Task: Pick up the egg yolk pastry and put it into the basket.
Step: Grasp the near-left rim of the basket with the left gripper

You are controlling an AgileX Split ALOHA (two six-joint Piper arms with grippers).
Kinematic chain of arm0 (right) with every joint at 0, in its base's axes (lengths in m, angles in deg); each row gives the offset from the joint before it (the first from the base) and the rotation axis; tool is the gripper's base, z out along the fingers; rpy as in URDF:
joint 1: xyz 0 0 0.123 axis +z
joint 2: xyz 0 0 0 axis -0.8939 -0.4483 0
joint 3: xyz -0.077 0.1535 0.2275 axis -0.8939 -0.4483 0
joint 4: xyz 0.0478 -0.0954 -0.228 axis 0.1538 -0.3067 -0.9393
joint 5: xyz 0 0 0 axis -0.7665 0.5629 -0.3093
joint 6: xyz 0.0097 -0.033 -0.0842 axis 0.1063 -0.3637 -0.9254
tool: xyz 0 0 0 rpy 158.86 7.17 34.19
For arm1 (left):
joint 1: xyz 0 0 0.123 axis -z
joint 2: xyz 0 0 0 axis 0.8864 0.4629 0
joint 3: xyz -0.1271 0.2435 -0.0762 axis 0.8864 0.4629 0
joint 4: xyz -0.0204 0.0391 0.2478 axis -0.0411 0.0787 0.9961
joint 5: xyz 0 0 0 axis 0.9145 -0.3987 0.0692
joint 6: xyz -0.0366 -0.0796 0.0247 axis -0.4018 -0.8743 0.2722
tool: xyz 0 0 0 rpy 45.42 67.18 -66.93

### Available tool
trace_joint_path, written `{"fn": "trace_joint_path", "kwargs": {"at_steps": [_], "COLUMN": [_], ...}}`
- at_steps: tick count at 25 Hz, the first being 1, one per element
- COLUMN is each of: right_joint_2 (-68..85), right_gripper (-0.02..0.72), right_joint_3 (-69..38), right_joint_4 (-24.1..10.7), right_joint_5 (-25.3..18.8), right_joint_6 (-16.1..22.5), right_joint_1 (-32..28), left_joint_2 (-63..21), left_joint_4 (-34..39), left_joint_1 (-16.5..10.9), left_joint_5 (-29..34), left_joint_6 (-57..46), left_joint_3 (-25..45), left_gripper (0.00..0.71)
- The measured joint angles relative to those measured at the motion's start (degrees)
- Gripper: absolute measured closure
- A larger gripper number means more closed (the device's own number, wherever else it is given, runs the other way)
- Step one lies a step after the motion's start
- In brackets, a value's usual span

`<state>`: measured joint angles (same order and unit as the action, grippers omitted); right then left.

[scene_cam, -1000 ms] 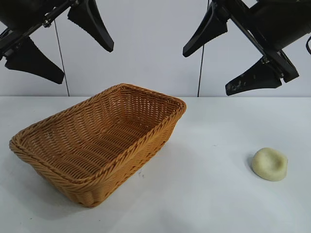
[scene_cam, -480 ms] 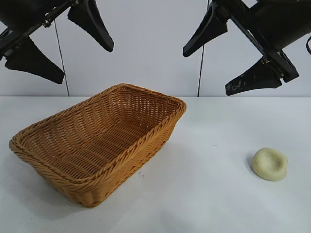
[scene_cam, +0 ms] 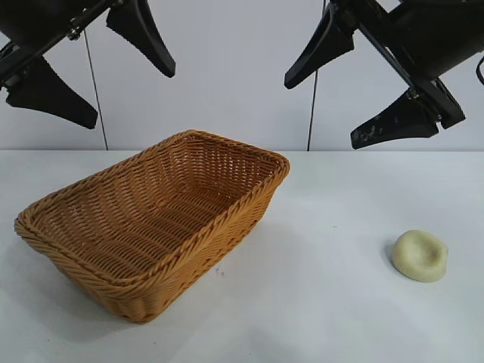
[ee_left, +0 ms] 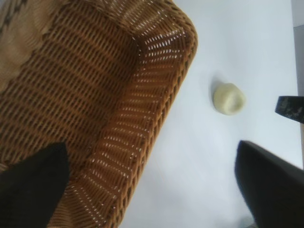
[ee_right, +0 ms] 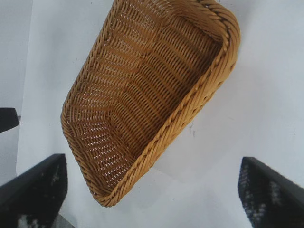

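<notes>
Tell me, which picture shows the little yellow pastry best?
The exterior view: the pastry lies in plain sight on the table, dimple showing. The left wrist view shows it smaller and farther off. The right wrist view misses it.

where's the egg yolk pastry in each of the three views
Exterior view: the egg yolk pastry lies on the white table at lower right, well apart from the basket.
Left wrist view: upper right of the picture, past the basket's corner.
Right wrist view: not in it.
Shared landmark: the basket's braided rim.
</notes>
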<state>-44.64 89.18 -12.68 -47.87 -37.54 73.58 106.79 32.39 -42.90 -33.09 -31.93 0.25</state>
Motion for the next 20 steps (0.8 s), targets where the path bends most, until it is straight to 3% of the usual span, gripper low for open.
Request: {"fn": "trace_joint_path", "kwargs": {"at_steps": [10,16,20], "right_joint_2": [0.0,0.0,0.0], "right_gripper": [0.008,0.008,0.008], "right_joint_3": [0.0,0.0,0.0], "right_joint_4": [0.0,0.0,0.0], "right_joint_5": [0.0,0.0,0.0], "right_joint_6": [0.0,0.0,0.0], "right_joint_1": [0.0,0.0,0.0], "left_joint_2": [-6.7,-6.7,-3.9], "left_joint_4": [10.5,15.6,16.4], "left_joint_1": [6.9,7.3,7.3], "left_joint_5": [-3.4,-8.2,-9.1], "left_joint_6": [-29.5,-46.0,-49.3], "left_joint_3": [14.1,18.2,18.4], "left_gripper": [0.032,0.032,0.032]}}
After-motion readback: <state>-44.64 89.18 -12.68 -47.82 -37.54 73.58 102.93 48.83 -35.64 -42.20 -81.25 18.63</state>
